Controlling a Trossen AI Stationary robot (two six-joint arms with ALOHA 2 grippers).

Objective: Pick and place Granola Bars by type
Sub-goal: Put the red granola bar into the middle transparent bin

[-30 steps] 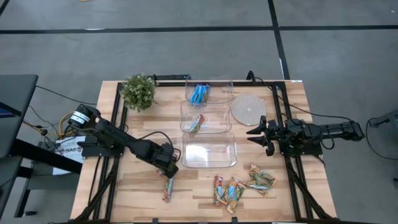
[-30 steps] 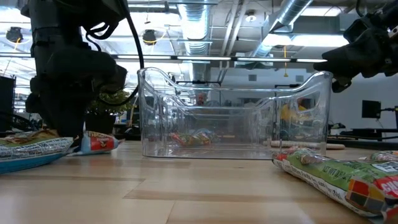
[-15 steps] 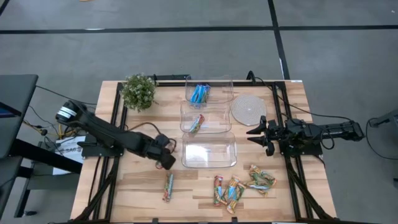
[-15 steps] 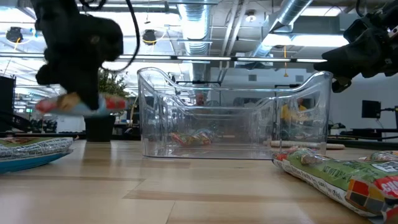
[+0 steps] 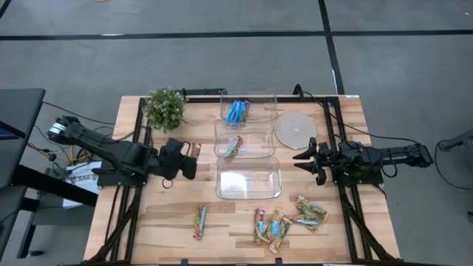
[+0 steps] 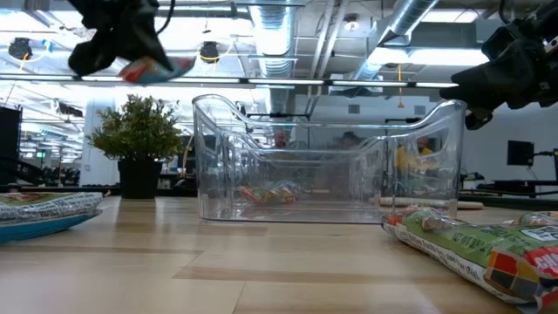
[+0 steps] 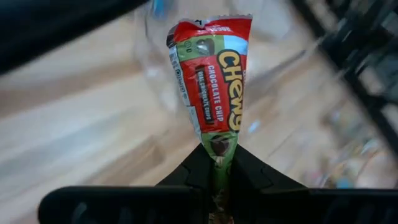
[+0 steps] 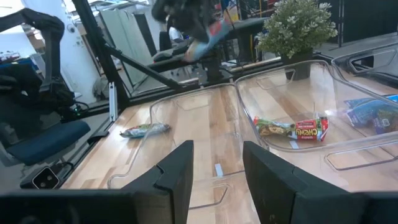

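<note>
Left gripper (image 5: 191, 154), at centre-left of the high view, is pinched on one end of a red-green Chewy chocolate chip granola bar (image 7: 213, 87), lifted clear of the wooden table (image 5: 162, 222) beside the middle clear tub (image 5: 219, 140). Right gripper (image 5: 301, 156), at centre-right, hangs with fingers spread, holding nothing.

High view: overhead, facing straight down on the whole tabletop (image 5: 170, 214) and surrounding floor. Low view: at tabletop height, close in front of the nearest clear tub (image 6: 327, 161), facing level into the room. Left wrist view: very close, looking along the jaws at a red-green bar (image 7: 214, 87). Right wrist view: looking across the row of tubs toward the potted plant (image 8: 298, 28). The plant (image 5: 164, 108) and tubs appear in the high, low and right wrist views.
</note>
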